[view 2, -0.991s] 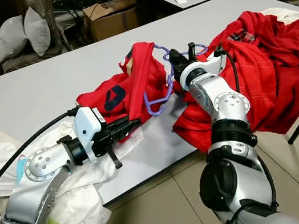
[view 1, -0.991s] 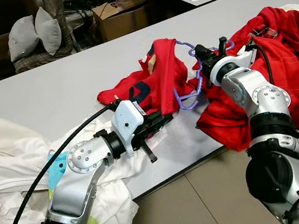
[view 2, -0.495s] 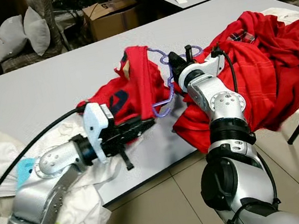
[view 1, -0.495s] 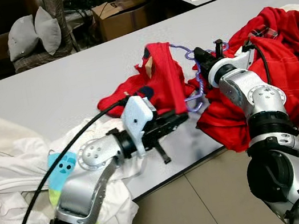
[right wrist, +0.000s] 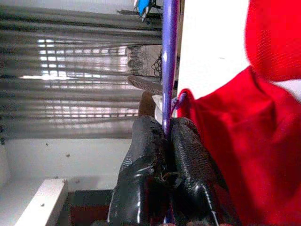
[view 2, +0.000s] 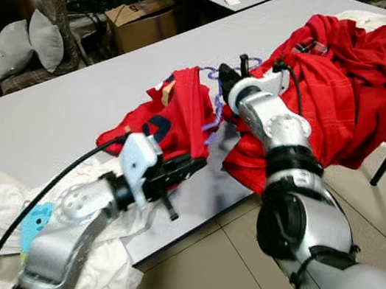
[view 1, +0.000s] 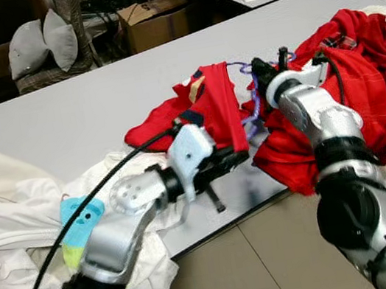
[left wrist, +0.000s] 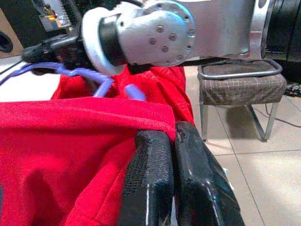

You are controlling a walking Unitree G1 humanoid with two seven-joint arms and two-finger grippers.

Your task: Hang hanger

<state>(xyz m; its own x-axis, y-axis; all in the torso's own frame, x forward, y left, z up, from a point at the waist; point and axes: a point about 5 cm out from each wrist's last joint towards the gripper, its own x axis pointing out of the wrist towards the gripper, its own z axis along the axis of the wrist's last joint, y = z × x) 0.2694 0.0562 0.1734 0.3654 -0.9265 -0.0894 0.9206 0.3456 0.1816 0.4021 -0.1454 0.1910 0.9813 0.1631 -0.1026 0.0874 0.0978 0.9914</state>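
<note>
Purple plastic hanger (view 1: 249, 104) is sitting half inside the red shirt (view 1: 205, 108) over the grey table (view 1: 61, 115), and we've got both arms on the job. Our right gripper (view 1: 258, 69) has its two fingers pressed together on the hanger's thin bar, which you can see nicely in the right wrist view, where the purple rod runs straight up out from between the pads (right wrist: 188, 155). Our left gripper (view 2: 195, 163) is pinching the hem of the shirt, fingers closed on the fabric edge.

Why hold it like that? Our guess is one side keeps the hanger steady while the other pulls the cloth taut, so the shirt can be worked onto the hanger shoulders rather than bunching up.

Orientation: the hanger is held up off the table, long axis running roughly away from us and toward us, next to the shirt's right edge. The hook end seems to be at the far end near the right gripper, but it's partly hidden, so we can't be sure.

Another heap of red clothes (view 1: 361, 77) sits just to the right, touching the arm, and white laundry (view 1: 3, 215) is piled on the left.
</note>
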